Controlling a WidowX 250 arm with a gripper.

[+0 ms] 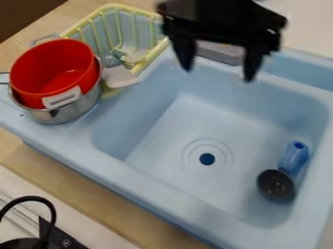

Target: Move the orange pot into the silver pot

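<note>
1 black cable (28, 198); 1 orange pot (64, 73) in 1 silver pot (70, 112); 1 gripper (218, 75), spread open

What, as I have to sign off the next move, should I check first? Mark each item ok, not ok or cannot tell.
1. Orange pot inside the silver pot: ok.
2. Orange pot seated all the way down: cannot tell; its rim stands above the silver one, and its base is hidden.
3. Silver pot standing on the ledge beside the sink's basin: ok.
4. Hand open, with nothing between its fingers: ok.
5. Hand apart from both pots: ok, it hangs to their right in the view.
</note>
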